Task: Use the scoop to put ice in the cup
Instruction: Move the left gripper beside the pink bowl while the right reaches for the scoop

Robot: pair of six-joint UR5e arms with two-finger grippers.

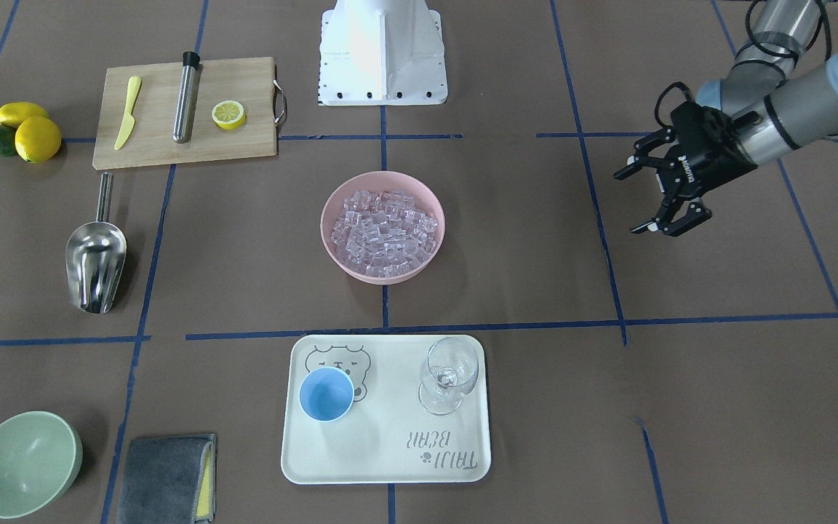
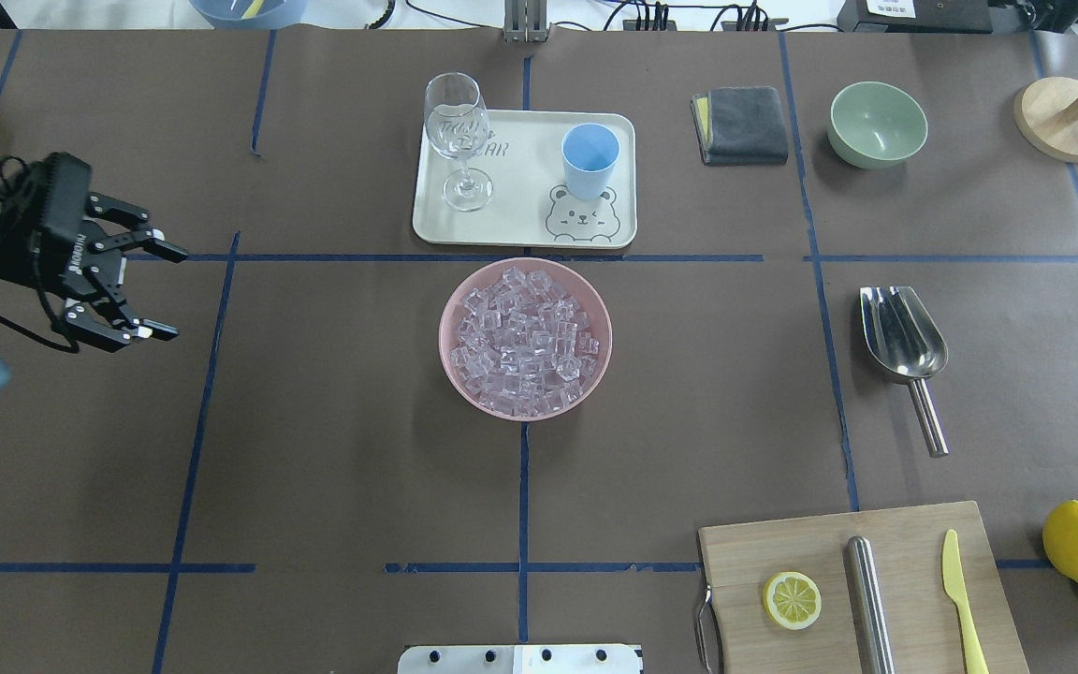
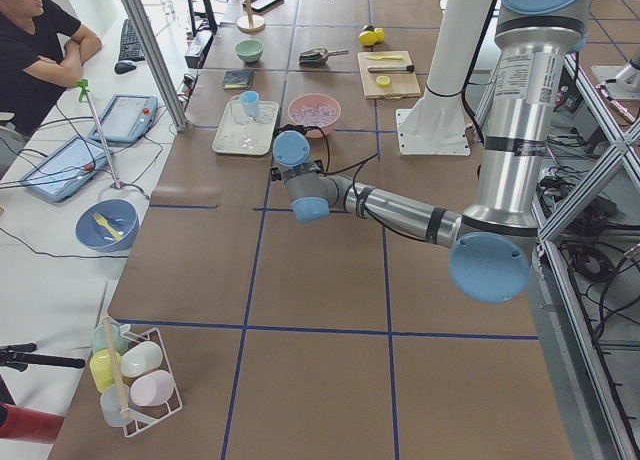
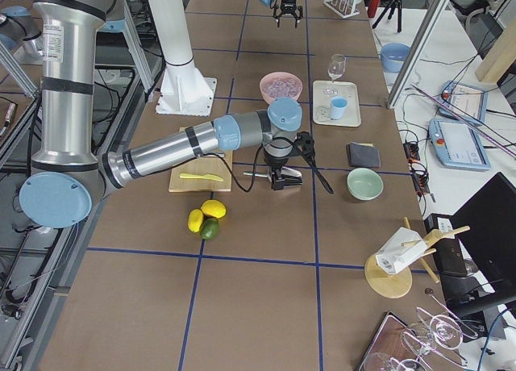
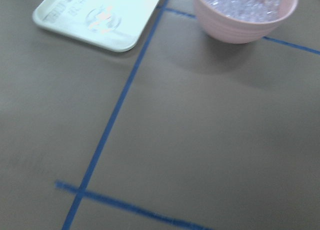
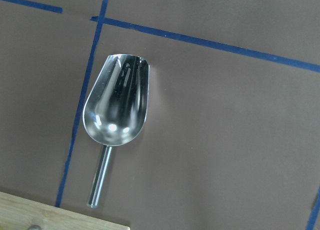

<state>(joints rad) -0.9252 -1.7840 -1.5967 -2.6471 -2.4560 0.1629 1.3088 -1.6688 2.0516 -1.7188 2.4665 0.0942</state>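
The right pincer was hard to read. It showed plainly only from the side camera at the bench's end, small and dark, hanging over the spot where the scoop lay, and I could not tell whether it was open or closed. Its own wrist camera showed none of its fingers, only the scoop and, cut off at the bottom edge, a corner of a wooden board. The left wrist view was blurred and clipped the pink bowl and the tray at the top.

The left pincer hung above the bench well off to the robot's left of the bowl, its fingers spread wide and gripping nothing.

The scoop lay on the bench well off to the robot's right of the bowl, untouched, its shiny trough facing up and its thin handle pointing back toward the robot. The ice sat heaped in the bowl, a pile of small glassy cubes. The cup stood upright on the tray just beyond the bowl, light blue, with a stemmed glass at the tray's other end.
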